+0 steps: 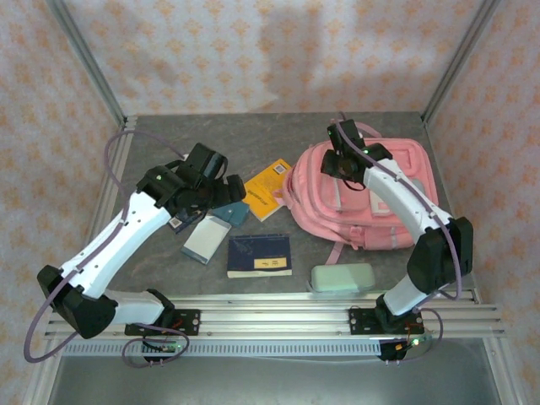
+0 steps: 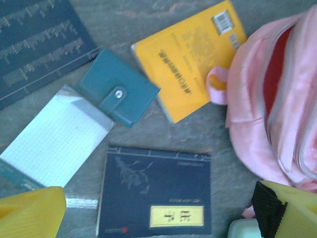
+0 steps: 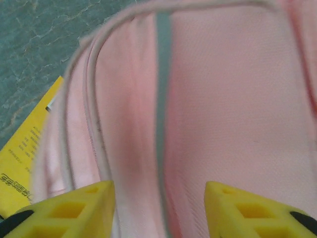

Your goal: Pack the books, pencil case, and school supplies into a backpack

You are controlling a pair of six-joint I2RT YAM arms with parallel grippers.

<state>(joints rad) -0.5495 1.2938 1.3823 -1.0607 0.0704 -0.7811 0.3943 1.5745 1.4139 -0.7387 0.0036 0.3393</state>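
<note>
The pink backpack [image 1: 380, 198] lies at the right of the table, its zip gaping in the left wrist view [image 2: 277, 99]. My right gripper [image 1: 342, 165] hovers over its upper left part, open, with pink fabric and a grey trim line [image 3: 162, 99] below the parted fingers [image 3: 161, 213]. My left gripper [image 1: 205, 191] is open [image 2: 158, 218] above the navy book [image 2: 154, 191]. Around it lie the orange-yellow book [image 2: 190, 59], teal pad [image 2: 118, 93], pale blue-grey book [image 2: 54, 136] and dark blue checked book [image 2: 37, 42]. The mint pencil case [image 1: 344, 278] sits by the front edge.
The grey table [image 1: 253, 139] has free room at the back left. A metal rail [image 1: 337, 308] runs along the near edge, and frame posts stand at the back corners. A pink strap loop [image 2: 218, 84] of the backpack rests on the orange-yellow book.
</note>
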